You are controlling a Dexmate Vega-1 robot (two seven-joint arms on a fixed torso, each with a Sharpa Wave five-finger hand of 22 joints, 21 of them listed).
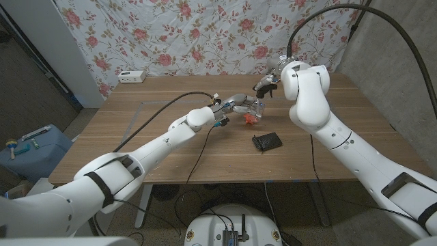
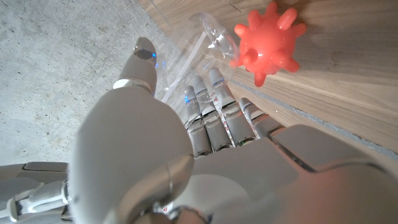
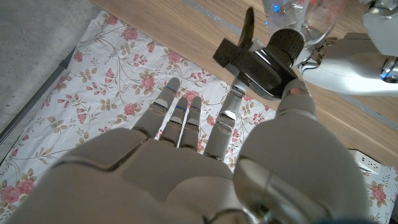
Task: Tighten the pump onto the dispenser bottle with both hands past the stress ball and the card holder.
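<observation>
Head view: left hand (image 1: 235,104) grips bottle (image 1: 255,106).

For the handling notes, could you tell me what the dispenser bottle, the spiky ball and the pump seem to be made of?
The clear dispenser bottle looks like thin glossy plastic: the wood shows through it. The orange-red spiky stress ball seems soft matte rubber, with rounded nubs. The black pump looks like hard plastic with a slight sheen.

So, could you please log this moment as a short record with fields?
bottle: clear dispenser bottle, gripped by left hand
pump: black pump, pinched by right hand at the bottle's top
stress ball: orange spiky stress ball, on table beside the bottle
card holder: black card holder, nearer the robot
surface: wooden table
</observation>
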